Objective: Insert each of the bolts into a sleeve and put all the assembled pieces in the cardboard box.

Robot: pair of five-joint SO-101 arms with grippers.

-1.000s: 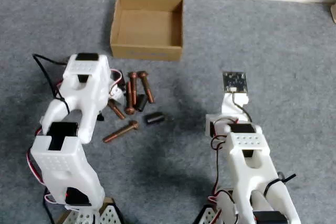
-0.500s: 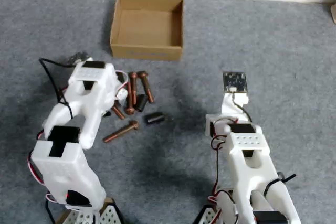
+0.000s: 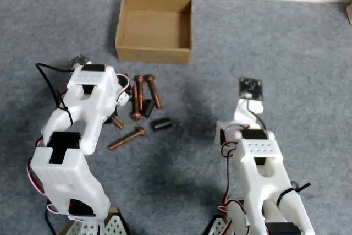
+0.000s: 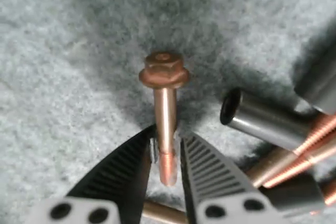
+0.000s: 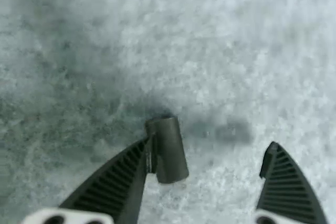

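Observation:
In the left wrist view my left gripper [image 4: 167, 143] is shut on the threaded end of a copper bolt [image 4: 165, 103], whose hex head points away from me over the grey carpet. A dark sleeve [image 4: 262, 121] and more bolts [image 4: 294, 156] lie just beside it. From above, the left arm [image 3: 91, 89] hangs over the left end of the bolt pile [image 3: 144, 94]. My right gripper [image 5: 210, 148] stands open, with a dark sleeve [image 5: 167, 150] lying on the carpet against one finger [image 5: 126, 177]. The cardboard box [image 3: 155, 50] sits at the back.
Another dark sleeve [image 3: 161, 124] and a loose bolt [image 3: 126, 137] lie on the carpet between the arms. The right arm [image 3: 258, 158] stands to the right of them. Open carpet stretches to the right of the box.
The left arm has shifted a little over the bolt pile. The right arm's wrist has moved slightly to the right.

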